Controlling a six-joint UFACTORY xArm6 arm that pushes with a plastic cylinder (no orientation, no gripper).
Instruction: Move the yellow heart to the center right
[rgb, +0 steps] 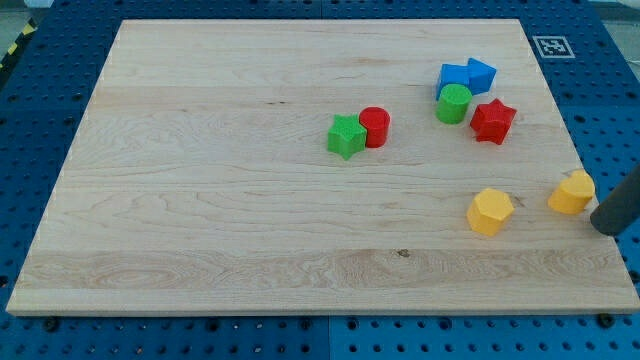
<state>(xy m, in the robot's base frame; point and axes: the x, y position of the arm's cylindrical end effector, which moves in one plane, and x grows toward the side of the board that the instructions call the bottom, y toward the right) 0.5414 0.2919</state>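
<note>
While yellow heart (572, 193) sits at right edge of board (200, 200), pointing unclear; my tip (607, 228) just beside, grasping nothing

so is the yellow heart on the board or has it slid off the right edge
On the board. The yellow heart sits wholly on the wooden board, close to its right edge, with my tip just to the view's right of it.

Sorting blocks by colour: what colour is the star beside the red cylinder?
Green: the star touching the red cylinder, clearest in the camera view.
</note>
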